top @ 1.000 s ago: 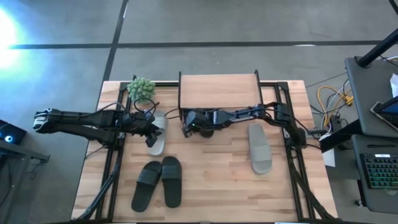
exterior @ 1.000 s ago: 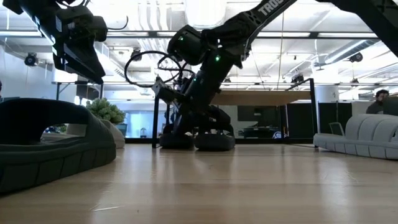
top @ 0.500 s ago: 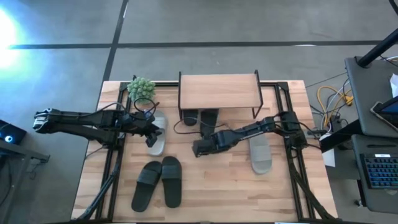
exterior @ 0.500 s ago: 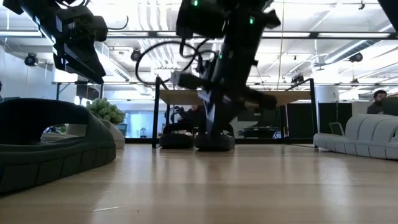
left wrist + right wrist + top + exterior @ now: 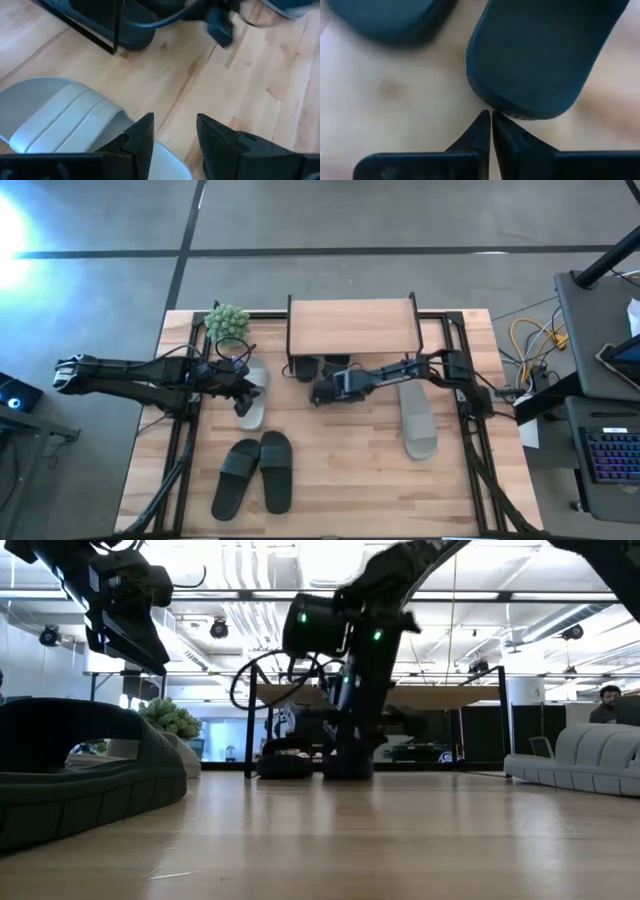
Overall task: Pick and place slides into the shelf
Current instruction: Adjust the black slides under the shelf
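The shelf point(image 5: 350, 325) stands at the table's far middle. Two black slides point(image 5: 304, 368) point(image 5: 338, 363) lie under it, their near ends sticking out. My right gripper point(image 5: 318, 394) is shut, slanting down, its tips right at the near end of one black slide point(image 5: 540, 55). My left gripper point(image 5: 172, 132) hangs open above a light grey slide point(image 5: 252, 392) at the left, touching nothing. A second grey slide point(image 5: 417, 418) lies at the right, and two black slides point(image 5: 240, 477) point(image 5: 277, 470) lie side by side near the front. My right gripper's shut fingertips point(image 5: 481, 122) stand at the rounded near end point(image 5: 492, 106) of the black slide, coming from the table's right side and slanting down. Whether they touch it I cannot tell. The slide lies flat on the table.
A small green plant point(image 5: 227, 322) stands left of the shelf. Black frame rails point(image 5: 185, 430) point(image 5: 475, 440) run along both sides of the table. Bare wood point(image 5: 350, 470) lies in the middle toward the front edge.
My right gripper has drawn back from under the shelf's front toward the table's near edge, then swung back toward the shelf, tipping further down. It has stayed shut.
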Controlling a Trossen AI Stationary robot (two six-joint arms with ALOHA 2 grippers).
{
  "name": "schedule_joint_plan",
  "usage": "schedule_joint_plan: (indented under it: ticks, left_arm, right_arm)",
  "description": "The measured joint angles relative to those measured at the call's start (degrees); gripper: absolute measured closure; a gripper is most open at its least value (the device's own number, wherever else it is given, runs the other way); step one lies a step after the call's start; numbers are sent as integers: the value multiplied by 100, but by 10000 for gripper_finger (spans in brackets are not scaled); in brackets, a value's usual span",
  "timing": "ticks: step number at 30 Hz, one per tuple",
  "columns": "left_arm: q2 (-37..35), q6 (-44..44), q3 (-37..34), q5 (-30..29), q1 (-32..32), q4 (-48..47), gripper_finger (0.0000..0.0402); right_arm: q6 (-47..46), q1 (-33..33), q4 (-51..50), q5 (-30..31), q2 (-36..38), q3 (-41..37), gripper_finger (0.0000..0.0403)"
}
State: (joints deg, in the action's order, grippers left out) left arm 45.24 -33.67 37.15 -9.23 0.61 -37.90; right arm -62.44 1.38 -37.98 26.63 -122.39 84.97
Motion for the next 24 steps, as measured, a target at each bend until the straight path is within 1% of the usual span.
schedule_joint_plan:
  ticks: [4, 7, 10, 12, 14, 17, 18, 20, 22, 24]
  left_arm:
    - [12, 2, -2, -1, -1, -3, 268]
    - [22, 4, -2, -3, -1, 1, 268]
    - [23, 4, -4, -2, -1, 1, 268]
    - [26, 4, -4, -2, -1, -2, 268]
    - [27, -2, -4, -2, -1, -3, 268]
    - [27, -2, -4, -2, -1, -1, 268]
    - [27, -2, -4, -2, -1, 7, 268]
    - [29, -4, -4, -6, -1, 24, 268]
    - [66, 2, -4, -38, -1, 44, 268]
    - [114, 86, -7, -75, 1, 66, 268]
  right_arm:
    - [310, 195, 200, -71, 9, -2, 392]
    - [352, 200, 215, -345, 32, -2, 392]
    - [462, 5, 198, -570, 194, 0, 392]
    - [447, -259, 104, -718, 389, 0, 392]
    - [95, -617, -238, -605, 637, -6, 392]
    - [-1038, -1111, -1052, -91, 996, -118, 392]
    - [-1429, -1206, -1291, -2, 1073, -186, 392]
    - [-1978, -1270, -1579, -18, 1163, -376, 392]
    - [-2066, -1255, -1525, -109, 1215, -613, 392]
    - [-1757, -1184, -1245, -109, 1247, -762, 392]
